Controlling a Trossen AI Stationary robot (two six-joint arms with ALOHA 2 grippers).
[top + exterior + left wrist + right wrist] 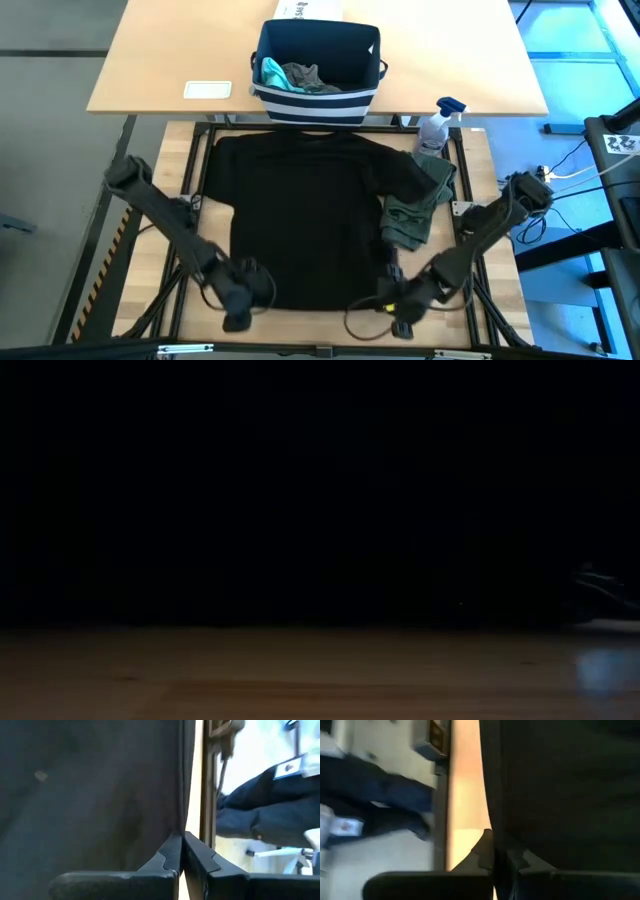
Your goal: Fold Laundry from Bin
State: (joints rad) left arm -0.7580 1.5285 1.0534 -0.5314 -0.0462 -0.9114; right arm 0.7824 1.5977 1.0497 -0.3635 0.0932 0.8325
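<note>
A large black T-shirt (300, 220) lies spread over the near table, its collar toward the bin. My left gripper (245, 298) is shut at its near left hem corner. My right gripper (392, 300) is shut at its near right hem corner. An olive-green piece (418, 205) lies crumpled partly under the shirt's right sleeve. The navy striped bin (318, 85) stands on the far table with a teal piece (270, 72) and a grey piece (305, 76) inside. The low view is almost wholly dark. My left gripper pinches the black T-shirt's edge (177, 820) between its two shut fingers (170, 852), at the near left corner of the hem. It slants down from the table's left side. One layer or several, I cannot tell. My right gripper pinches the black T-shirt's edge (492, 820) between its two shut fingers (517, 857), at the near right corner of the hem. It slants down from the table's right side. How many layers it has cannot be told.
A spray bottle (437, 125) stands at the far right corner of the near table. A white box (310, 10) sits behind the bin, and a white card (208, 90) lies to its left. A person in dark clothes (270, 805) shows beyond the table.
</note>
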